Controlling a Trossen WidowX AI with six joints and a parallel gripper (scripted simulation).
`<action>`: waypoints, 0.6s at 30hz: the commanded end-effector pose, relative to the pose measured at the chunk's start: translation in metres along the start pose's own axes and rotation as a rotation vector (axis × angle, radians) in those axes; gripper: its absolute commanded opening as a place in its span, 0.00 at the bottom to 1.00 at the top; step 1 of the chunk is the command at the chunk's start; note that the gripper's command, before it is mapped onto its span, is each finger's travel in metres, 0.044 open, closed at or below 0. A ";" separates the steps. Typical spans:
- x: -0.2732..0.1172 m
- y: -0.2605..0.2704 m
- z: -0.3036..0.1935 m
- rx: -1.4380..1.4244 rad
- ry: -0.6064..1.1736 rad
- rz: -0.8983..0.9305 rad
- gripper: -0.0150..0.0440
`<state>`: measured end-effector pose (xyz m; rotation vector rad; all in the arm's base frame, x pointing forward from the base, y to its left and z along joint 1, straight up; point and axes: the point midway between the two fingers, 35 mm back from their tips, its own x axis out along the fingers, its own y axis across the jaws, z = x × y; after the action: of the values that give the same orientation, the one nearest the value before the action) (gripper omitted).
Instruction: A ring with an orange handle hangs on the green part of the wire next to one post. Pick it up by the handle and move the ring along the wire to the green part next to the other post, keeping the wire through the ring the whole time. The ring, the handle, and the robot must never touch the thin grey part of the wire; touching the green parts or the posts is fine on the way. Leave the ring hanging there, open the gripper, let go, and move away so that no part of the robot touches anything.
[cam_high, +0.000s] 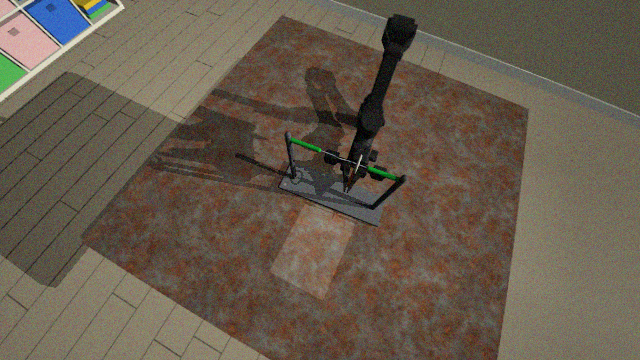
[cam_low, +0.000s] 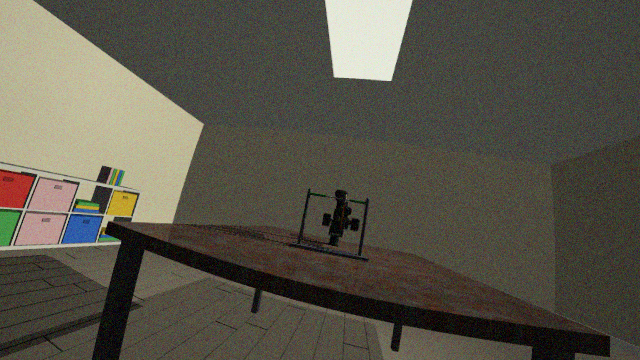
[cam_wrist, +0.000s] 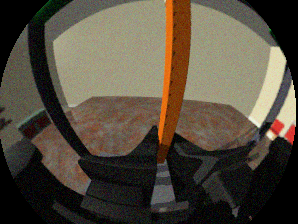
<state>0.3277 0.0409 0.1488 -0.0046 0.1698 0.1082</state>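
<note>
Transfer in hand. From my station I find the ring (cam_high: 359, 161) around the grey part of the wire (cam_high: 330, 154), by my reading just short of the green part (cam_high: 384, 173) beside the post (cam_high: 388, 193) (cam_low: 364, 227) nearer the desk's right edge in the top view. The stand sits well inside all edges of the desk (cam_high: 425, 225) (cam_low: 325, 265) (cam_wrist: 210, 120).

Fingers of the gripper (cam_high: 347, 183) (cam_low: 341, 218) (cam_wrist: 158, 128): pinching the orange handle (cam_high: 353, 175) (cam_low: 342, 214) (cam_wrist: 175, 75), which stands upright between them in the wrist view. Clearance between ring and grey wire is too small to verify.

I judge that right-hand post to be the destination, the crossing nearly complete. The next move calls for a slow, level travel toward the desk's right edge, following the wire's line with the ring centred. Principal risk: a slight rise, dip or twist brings ring against grey. Release should wait until the ring is fully over green; then lower to hang, open, and withdraw without brushing handle or post.
</note>
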 end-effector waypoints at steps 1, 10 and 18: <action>0.000 0.003 0.000 0.002 0.002 -0.004 0.00; 0.001 0.012 0.000 -0.001 0.003 -0.001 0.00; 0.001 0.020 0.000 -0.001 0.004 0.002 0.00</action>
<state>0.3265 0.0583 0.1491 -0.0090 0.1711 0.1134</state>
